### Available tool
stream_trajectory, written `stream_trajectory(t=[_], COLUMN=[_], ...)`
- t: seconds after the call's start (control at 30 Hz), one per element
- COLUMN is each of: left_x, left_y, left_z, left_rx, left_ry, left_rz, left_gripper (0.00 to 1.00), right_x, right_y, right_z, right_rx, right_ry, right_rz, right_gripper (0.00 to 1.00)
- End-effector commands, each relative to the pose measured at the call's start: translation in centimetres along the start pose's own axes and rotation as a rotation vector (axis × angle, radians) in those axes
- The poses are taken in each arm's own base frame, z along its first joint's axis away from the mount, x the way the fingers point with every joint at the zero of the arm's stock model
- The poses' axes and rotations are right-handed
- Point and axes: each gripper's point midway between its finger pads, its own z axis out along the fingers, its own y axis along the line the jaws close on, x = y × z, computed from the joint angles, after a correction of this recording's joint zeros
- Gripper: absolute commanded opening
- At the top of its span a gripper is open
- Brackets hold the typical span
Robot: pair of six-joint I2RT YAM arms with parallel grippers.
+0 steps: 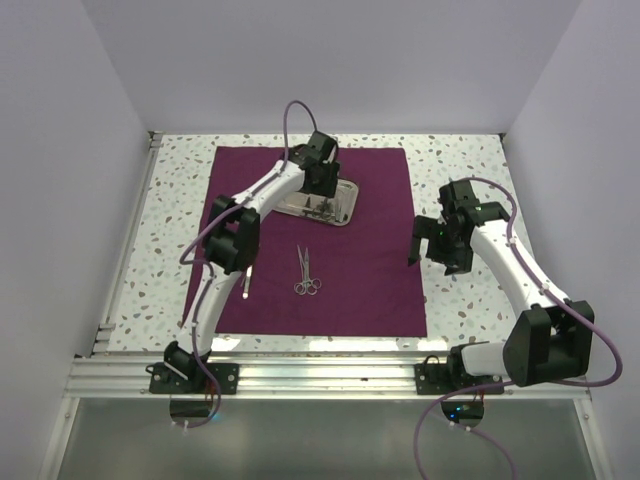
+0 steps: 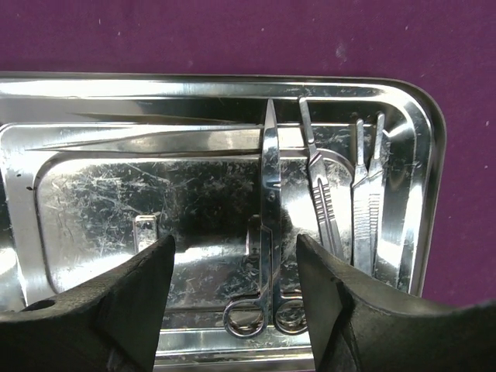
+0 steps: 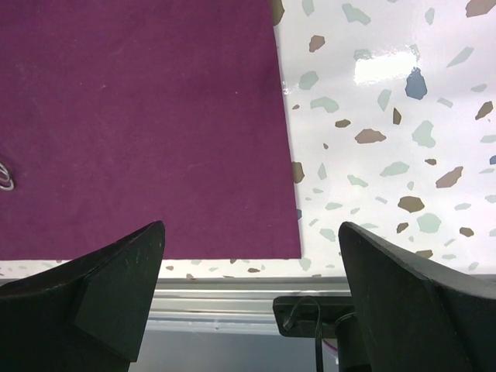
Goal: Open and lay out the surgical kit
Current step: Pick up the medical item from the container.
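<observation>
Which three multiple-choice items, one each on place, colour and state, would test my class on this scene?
1. Where is the steel tray? A on the cloth; B on a shelf; C in a drawer.
2. What colour is the cloth? A green; B white; C purple.
3. The left gripper is: A shut on the tray; B open above the tray; C out of view.
Answers: 1 A, cloth shows all round the tray's rim; 2 C, it is plum throughout; 3 B, its jaws stand apart over the tray, gripping nothing.
</observation>
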Motion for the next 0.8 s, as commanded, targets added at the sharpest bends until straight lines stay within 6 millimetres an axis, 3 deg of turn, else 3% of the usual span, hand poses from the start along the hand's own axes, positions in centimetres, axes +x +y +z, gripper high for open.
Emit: stream_trajectory(t=[0.0, 0.3, 0.43, 0.57, 0.7, 0.77], left_x=[-3.6, -2.3, -0.4, 0.5, 1.5, 1.5], left_y=[-1.0, -0.4, -0.3, -0.1, 1.7, 3.0], left_z=[-0.9, 1.4, 3.3, 3.9, 3.9, 3.7], left_rx=[0.034, -0.072, -0.098, -0.116, -0.171, -0.179], left_ry=[-0.122, -0.111, -0.067, -0.045, -0.013, -0.004], left_rz=[0.015, 0.069, 0.073, 0.086, 0.100, 0.081], left_gripper=[0.67, 0.66, 0.65, 0.63, 0.56, 0.43], right_x=[-0.3, -0.5, -0.4, -0.4, -0.6, -0.6], right_y=[-0.4, -0.4, -0.5, -0.5, -0.3, -0.3], right_z=[-0.7, -0.7, -0.5, -0.3, -0.1, 0.0], right_rx=[0.016, 0.022, 0.026, 0.027, 0.023, 0.022], right_ry=[-0.011, -0.009, 0.000, 0.006, 0.004, 0.003], right_rz=[-0.011, -0.012, -0.017, -0.018, -0.017, -0.018], right_gripper=[0.98, 0.98, 0.98, 0.98, 0.98, 0.98])
